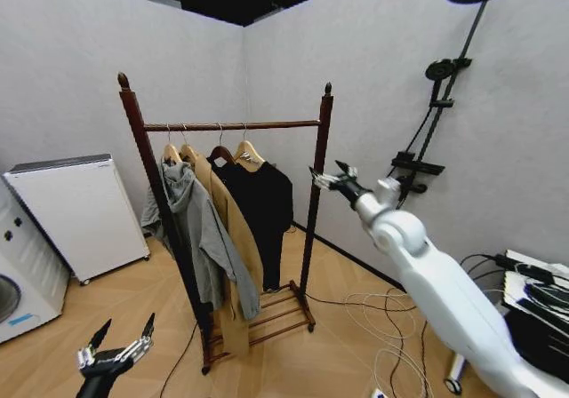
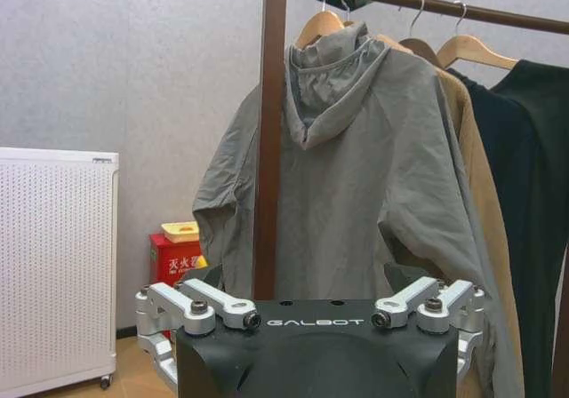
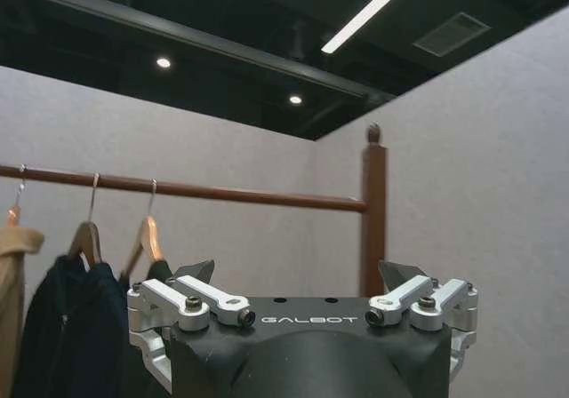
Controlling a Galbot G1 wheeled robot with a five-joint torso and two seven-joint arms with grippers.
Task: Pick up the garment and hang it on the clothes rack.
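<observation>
- The clothes rack (image 1: 313, 158) is dark reddish-brown wood: two slim posts with turned knob tops, one round rail across them, and a slatted shelf at the base, on pale herringbone flooring.
- The garment (image 1: 263, 204) hangs on the rail, near the rail's middle as the head view shows it. It is plain black, limp and long, on a pale wooden hanger (image 1: 249, 154) with a thin metal hook.
- At about 9 o'clock from it hang a tan coat (image 1: 231, 238) and then a grey hooded sweatshirt (image 1: 197, 229) of soft, creased cloth (its hood slumps forward in the left wrist view).
- The right gripper (image 1: 327, 176) is raised at about 3 o'clock from the garment, just beside the rack's right post. Its metal fingers are spread apart and hold nothing.
- The left gripper (image 1: 120, 338) sits low, at about 9 o'clock from the rack's base. Its dark fingertips are parted and empty.
- The garment's lower hem is partly lost against the tan coat and the rack's base, and its sleeves are hard to tell from its body.
- In the right wrist view the black cloth is cut off by the gripper's own body (image 3: 302, 349).
- A white perforated cabinet (image 1: 78, 211) stands against the wall at 9 o'clock from the rack.
</observation>
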